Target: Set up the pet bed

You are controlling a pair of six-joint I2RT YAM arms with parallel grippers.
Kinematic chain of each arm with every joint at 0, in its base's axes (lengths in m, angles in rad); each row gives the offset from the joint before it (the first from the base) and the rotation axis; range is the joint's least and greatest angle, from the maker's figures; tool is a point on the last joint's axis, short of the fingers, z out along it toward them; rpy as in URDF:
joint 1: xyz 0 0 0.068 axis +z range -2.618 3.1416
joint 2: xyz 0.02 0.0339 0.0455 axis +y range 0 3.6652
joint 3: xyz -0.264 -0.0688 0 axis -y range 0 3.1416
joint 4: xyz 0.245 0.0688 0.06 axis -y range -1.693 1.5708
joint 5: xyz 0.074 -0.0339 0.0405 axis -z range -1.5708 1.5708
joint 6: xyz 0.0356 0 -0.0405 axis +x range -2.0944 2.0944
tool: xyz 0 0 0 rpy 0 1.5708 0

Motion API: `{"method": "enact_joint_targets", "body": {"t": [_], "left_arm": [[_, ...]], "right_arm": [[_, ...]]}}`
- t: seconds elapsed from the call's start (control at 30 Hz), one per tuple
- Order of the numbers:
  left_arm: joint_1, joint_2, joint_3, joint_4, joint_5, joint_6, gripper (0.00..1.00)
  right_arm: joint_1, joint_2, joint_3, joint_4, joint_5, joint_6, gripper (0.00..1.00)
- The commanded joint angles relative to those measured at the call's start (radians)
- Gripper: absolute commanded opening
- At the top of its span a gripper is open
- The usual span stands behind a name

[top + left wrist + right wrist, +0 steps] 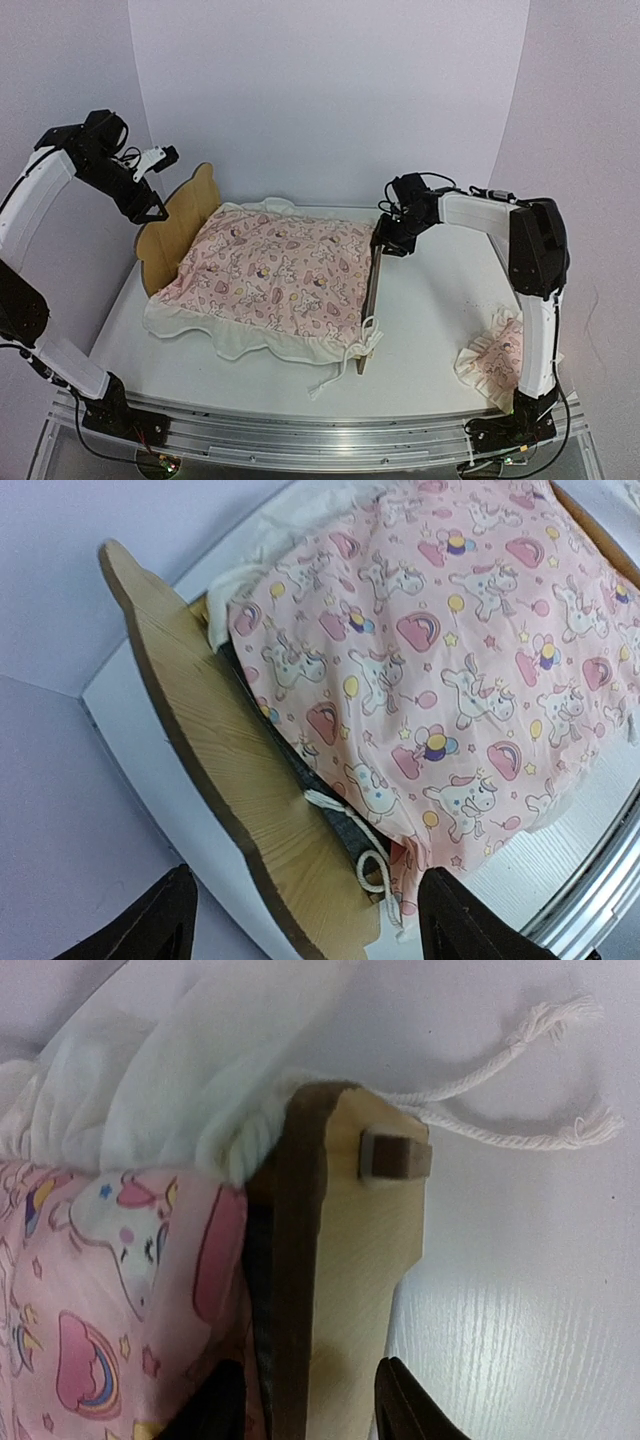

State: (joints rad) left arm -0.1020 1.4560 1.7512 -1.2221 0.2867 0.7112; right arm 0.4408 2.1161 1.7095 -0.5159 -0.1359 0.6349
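The pet bed stands mid-table, with its plywood headboard (185, 225) on the left and a plain end board (370, 290) on the right. A pink printed cover (280, 275) with a cream ruffle lies over it. My left gripper (150, 205) hangs open above the headboard's (230, 780) near corner, holding nothing; in the left wrist view this gripper (310, 930) shows dark fabric and a white cord (365, 855) below. My right gripper (385, 240) is at the end board's far corner. Its fingers (405, 1405) straddle the board's (350, 1260) top edge, open around it.
A small pink ruffled pillow (495, 360) lies at the table's right front, beside the right arm's base. White tie cords (520, 1070) trail on the table behind the end board. An aluminium rail (320, 440) runs along the near edge. White backdrop walls close in the sides and back.
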Motion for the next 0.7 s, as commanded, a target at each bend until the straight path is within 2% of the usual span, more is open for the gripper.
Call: {"method": "enact_joint_targets", "body": {"t": [0.0,0.07,0.2,0.37,0.5,0.6,0.67], "left_arm": [[-0.002,-0.036,0.152,0.083,0.159,0.054,0.75],[-0.012,-0.022,0.22,0.061,0.282,0.076,0.74],[-0.108,0.005,0.202,0.109,0.342,0.032,0.77],[-0.416,0.062,-0.004,0.195,0.276,0.024,0.78],[-0.652,0.146,-0.142,0.314,0.169,0.064,0.79],[-0.781,0.192,-0.219,0.399,0.151,0.104,0.78],[-0.821,0.221,-0.242,0.441,0.186,0.119,0.77]], "right_arm": [[0.002,-0.212,-0.092,-0.037,-0.08,-0.081,0.48],[0.007,-0.27,-0.154,-0.065,-0.122,-0.095,0.48],[0.058,-0.426,-0.297,-0.113,-0.161,-0.138,0.45],[0.155,-0.597,-0.455,-0.118,-0.186,-0.134,0.43],[0.229,-0.658,-0.54,-0.119,-0.201,-0.088,0.45],[0.279,-0.689,-0.598,-0.116,-0.208,-0.052,0.44],[0.302,-0.708,-0.637,-0.112,-0.206,-0.029,0.41]]}}
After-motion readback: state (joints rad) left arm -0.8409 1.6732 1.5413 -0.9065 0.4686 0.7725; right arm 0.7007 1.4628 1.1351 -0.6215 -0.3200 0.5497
